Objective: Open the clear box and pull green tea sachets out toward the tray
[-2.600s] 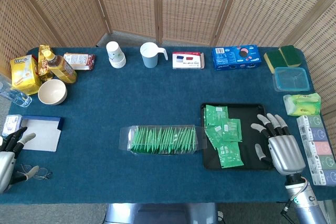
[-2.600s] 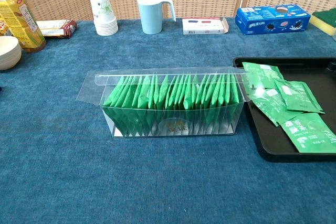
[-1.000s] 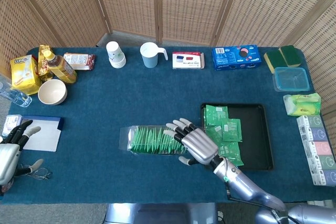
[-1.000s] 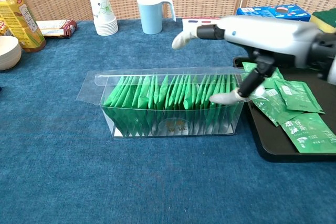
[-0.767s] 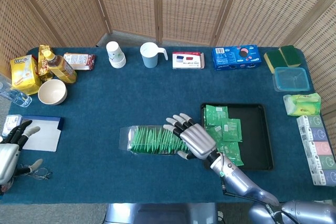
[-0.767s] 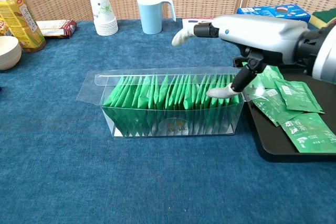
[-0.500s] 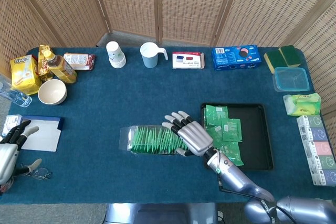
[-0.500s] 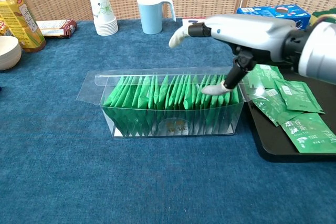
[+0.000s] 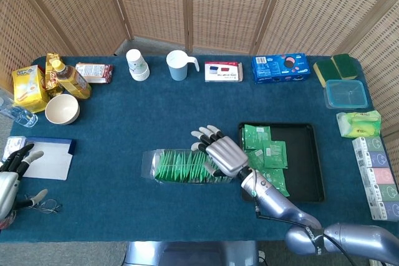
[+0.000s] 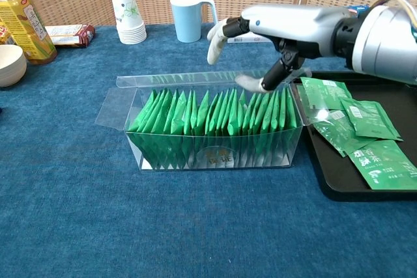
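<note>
Several green tea sachets (image 10: 365, 135) already lie on the black tray (image 9: 308, 175); the clear box (image 10: 215, 125) stands open, mostly full. Right robot hand (image 9: 221, 152) hovers above, fingers spread, empty.

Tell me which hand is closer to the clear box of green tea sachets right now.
Right. The right hand hovers over the right end of the clear box, fingers spread. The left hand is far off at the table's left edge, beside the white card.
</note>
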